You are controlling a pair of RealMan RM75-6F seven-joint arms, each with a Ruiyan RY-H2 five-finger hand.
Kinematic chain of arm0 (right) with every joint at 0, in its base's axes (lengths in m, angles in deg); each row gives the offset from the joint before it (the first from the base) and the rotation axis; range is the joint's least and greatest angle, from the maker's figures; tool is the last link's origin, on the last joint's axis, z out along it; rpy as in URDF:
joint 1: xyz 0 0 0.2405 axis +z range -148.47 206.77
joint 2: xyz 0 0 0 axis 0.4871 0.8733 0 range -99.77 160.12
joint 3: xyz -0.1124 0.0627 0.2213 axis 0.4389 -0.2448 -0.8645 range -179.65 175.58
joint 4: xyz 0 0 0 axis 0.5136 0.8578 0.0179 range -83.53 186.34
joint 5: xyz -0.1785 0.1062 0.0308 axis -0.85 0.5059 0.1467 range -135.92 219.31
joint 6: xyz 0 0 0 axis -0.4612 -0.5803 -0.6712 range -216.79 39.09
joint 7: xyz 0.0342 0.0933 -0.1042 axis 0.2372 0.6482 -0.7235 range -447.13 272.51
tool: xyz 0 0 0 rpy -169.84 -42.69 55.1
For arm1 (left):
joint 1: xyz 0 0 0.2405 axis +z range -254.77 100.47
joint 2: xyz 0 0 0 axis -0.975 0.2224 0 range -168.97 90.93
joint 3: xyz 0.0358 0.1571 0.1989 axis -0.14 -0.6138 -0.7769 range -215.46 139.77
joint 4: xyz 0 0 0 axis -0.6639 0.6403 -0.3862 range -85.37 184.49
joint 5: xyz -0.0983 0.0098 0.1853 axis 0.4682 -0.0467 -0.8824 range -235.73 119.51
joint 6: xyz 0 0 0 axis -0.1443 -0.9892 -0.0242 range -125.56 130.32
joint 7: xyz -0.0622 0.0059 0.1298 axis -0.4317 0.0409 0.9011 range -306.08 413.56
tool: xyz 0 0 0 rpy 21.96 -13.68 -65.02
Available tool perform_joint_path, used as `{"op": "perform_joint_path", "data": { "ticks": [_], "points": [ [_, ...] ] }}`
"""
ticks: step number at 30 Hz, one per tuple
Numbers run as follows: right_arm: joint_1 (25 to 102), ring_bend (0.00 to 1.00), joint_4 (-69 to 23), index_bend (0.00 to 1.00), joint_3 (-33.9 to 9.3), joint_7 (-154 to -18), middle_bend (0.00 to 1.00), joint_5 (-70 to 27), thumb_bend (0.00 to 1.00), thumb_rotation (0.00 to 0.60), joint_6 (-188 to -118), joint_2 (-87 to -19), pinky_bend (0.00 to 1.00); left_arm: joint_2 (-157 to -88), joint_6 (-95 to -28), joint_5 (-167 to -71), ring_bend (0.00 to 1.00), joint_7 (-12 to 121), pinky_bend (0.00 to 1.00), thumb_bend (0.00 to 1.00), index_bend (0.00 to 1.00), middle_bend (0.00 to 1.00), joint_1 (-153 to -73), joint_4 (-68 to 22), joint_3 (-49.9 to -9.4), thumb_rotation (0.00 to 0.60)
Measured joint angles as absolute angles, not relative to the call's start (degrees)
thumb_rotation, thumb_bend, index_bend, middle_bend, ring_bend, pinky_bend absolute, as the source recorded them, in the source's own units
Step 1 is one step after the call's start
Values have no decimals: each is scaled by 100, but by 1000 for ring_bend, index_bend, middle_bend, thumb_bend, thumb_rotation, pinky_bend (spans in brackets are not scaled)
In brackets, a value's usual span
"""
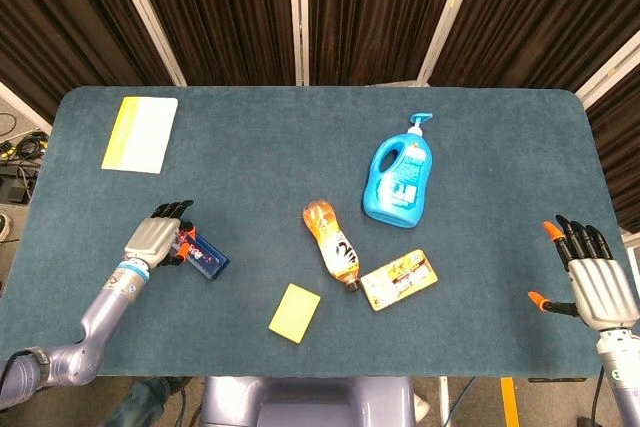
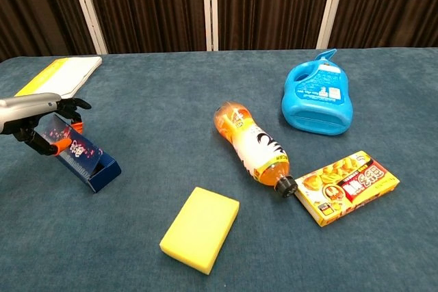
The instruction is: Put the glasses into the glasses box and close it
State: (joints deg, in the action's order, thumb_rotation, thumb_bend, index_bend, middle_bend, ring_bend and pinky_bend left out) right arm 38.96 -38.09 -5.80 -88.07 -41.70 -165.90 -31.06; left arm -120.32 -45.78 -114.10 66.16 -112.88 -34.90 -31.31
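Note:
The dark blue glasses box (image 1: 204,255) (image 2: 87,158) lies at the table's front left, its patterned lid folded only partway down over the body. The glasses cannot be seen; the lid hides the inside. My left hand (image 1: 158,240) (image 2: 42,120) grips the box's left end, thumb on the lid's patterned face and a finger behind it. Far off at the front right edge, my right hand (image 1: 592,282) hovers with fingers spread and nothing in it; only the head view shows it.
An orange drink bottle (image 1: 333,244) (image 2: 253,147) lies mid-table beside a yellow snack box (image 1: 398,280) (image 2: 347,186). A yellow sponge (image 1: 295,312) (image 2: 200,228) sits near the front. A blue detergent bottle (image 1: 402,177) (image 2: 318,98) lies behind; a yellow-white booklet (image 1: 140,133) (image 2: 61,74) is at back left.

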Motion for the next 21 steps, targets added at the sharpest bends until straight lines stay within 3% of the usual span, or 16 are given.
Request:
{"op": "perform_joint_path", "data": {
  "ticks": [3,10,12,15,17,21],
  "points": [
    [3899,0,-3811,25,-575,-8824,0,-4177,0,600,-16588,-3110,0,-12071,-4654,-11610,0,6378,0,554,6,0,-11259,-3436,-3089,600],
    [3900,0,-3822,25,-576,-8841,0,-4176,0,600,-16590,-3113,0,-12142,-4764,-11987,0,5994,0,548,0,0,-11237,-3265,-3023,600],
    [3898,0,-3819,25,-577,-8841,0,-4168,0,600,-16591,-3113,0,-12131,-4794,-12045,0,5911,0,503,0,0,-11224,-3263,-3010,600],
    [3898,0,-3815,25,-574,-8844,0,-4168,0,600,-16586,-3115,0,-12045,-4830,-12268,0,5674,0,299,0,0,-11192,-3295,-3017,600],
    [3900,0,-3814,25,-573,-8845,0,-4170,0,600,-16583,-3117,0,-11930,-4816,-12503,0,5491,0,108,0,0,-11178,-3331,-3055,600],
    [3901,0,-3830,25,-575,-8852,0,-4175,0,600,-16590,-3116,0,-11591,-4633,-12969,0,5266,0,4,0,0,-11193,-3404,-3245,600]
  ]
}}
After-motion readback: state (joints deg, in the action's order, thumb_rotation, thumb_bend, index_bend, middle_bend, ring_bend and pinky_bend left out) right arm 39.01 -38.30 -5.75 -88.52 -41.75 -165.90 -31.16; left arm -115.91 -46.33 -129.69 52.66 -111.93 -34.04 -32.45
